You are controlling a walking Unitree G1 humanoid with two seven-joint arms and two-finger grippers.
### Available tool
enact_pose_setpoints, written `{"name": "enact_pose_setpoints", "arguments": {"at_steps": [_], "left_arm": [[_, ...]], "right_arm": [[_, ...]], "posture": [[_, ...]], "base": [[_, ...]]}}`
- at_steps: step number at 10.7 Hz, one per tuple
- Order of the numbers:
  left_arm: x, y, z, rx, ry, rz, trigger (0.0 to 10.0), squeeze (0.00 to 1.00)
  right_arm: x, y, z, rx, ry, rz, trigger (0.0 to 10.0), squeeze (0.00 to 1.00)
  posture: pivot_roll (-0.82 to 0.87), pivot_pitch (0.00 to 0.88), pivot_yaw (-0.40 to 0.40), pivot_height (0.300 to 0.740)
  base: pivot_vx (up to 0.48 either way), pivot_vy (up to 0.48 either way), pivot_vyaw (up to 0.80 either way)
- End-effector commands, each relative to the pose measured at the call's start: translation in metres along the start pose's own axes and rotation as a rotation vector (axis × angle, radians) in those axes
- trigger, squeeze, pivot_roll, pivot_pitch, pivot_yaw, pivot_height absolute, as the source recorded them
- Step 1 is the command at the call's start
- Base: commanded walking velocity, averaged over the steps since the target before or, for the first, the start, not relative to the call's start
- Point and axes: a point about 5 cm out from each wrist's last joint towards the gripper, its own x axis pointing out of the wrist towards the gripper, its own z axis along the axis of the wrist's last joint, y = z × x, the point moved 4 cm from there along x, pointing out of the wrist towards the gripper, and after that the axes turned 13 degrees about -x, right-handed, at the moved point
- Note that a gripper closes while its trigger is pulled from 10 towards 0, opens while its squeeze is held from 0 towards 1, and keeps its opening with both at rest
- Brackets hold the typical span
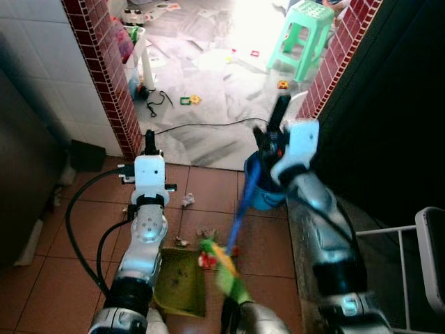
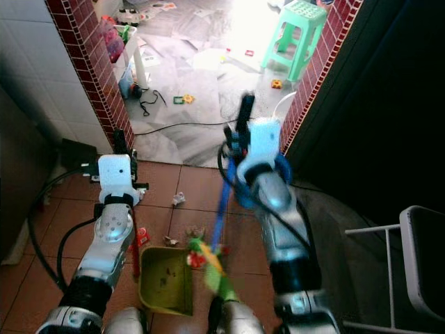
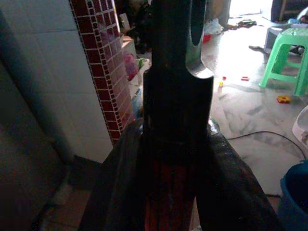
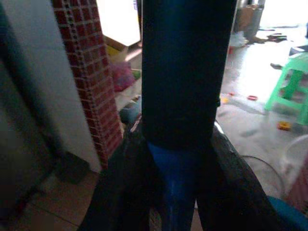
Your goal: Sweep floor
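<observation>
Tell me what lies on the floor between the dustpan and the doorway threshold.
In the left eye view, small litter scraps lie on the terracotta tiles between the dustpan and the threshold.

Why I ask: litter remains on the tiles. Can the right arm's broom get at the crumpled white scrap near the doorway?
Probably yes. The right gripper is shut on the blue broom handle, and bare tile separates the broom head from the white scrap.
</observation>
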Motion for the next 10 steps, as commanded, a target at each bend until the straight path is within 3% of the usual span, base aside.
{"name": "enact_pose_setpoints", "arguments": {"at_steps": [1,3,4,6,8,10], "left_arm": [[-0.001,-0.005,-0.012,-0.033,0.056,-0.016,10.0,0.00],[0.001,-0.004,-0.016,-0.042,0.072,-0.020,10.0,0.00],[0.001,-0.005,-0.016,-0.041,0.071,-0.024,10.0,0.00],[0.003,-0.005,-0.018,-0.045,0.075,-0.028,10.0,0.00],[0.004,-0.006,-0.020,-0.048,0.082,-0.038,10.0,0.00],[0.005,-0.007,-0.021,-0.065,0.089,-0.055,10.0,0.00]], "right_arm": [[0.004,-0.005,0.028,0.027,-0.088,0.000,10.0,0.00],[0.010,-0.021,0.050,-0.003,-0.145,-0.038,10.0,0.00],[0.012,-0.034,0.059,-0.062,-0.177,-0.072,10.0,0.00],[0.011,-0.058,0.062,-0.152,-0.185,-0.141,10.0,0.00],[0.007,-0.062,0.051,-0.233,-0.161,-0.164,10.0,0.00],[0.000,-0.047,0.022,-0.213,-0.095,-0.136,10.0,0.00]], "posture": [[-0.05,0.126,-0.083,0.740],[-0.05,0.123,-0.080,0.740],[-0.05,0.123,-0.079,0.740],[-0.05,0.119,-0.077,0.740],[-0.05,0.115,-0.074,0.740],[-0.04,0.116,-0.072,0.740]], "base": [[0.000,0.000,0.00],[0.000,0.000,0.00],[0.000,0.000,0.00],[0.000,0.000,0.00],[0.000,0.000,0.00],[0.000,0.000,0.00]]}}
